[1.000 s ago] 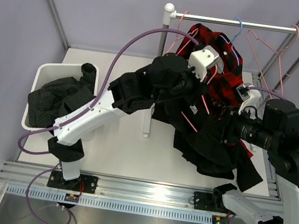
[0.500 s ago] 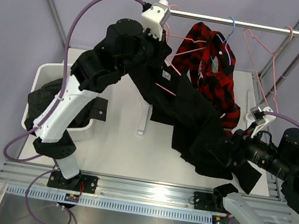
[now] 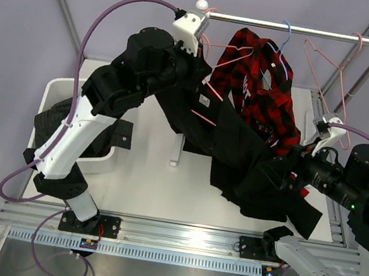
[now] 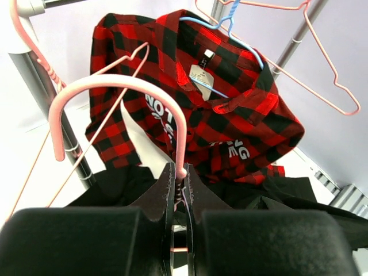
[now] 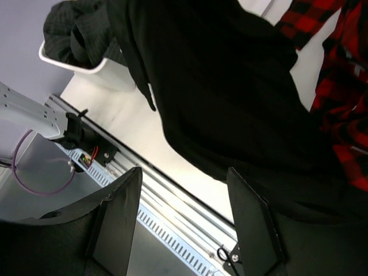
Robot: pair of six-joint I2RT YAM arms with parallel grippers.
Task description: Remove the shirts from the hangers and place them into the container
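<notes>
The left gripper (image 4: 179,172) is high at the far left end of the rail (image 3: 291,28). Its jaws are closed tight on the neck of a pink wire hanger (image 4: 115,86), just under the hook. The plain black shirt (image 3: 238,153) hangs on this hanger. The shirt does not hang straight down: its long axis runs as a diagonal from the hanger at the far left down to the near right, where its lower end spreads on the table.

The right gripper (image 5: 183,172) is at that lower, near-right end. Its jaws stand part open and hold nothing. In the right wrist view the black cloth lies just ahead of the two fingers and above them, not between them. So the right arm is the nearer one to the free end of the shirt, and the left arm holds only the hanger.

In my judgement the next move is for the right jaws to go forward into the cloth, close on it, and pull along the diagonal, away from the hanger.

The container (image 3: 42,106) is on the left side of the table, well apart from the right gripper, with a charcoal pinstriped shirt (image 3: 59,119) already in it. The red-and-black check shirt (image 3: 266,102) is on the rail behind the black one.
</notes>
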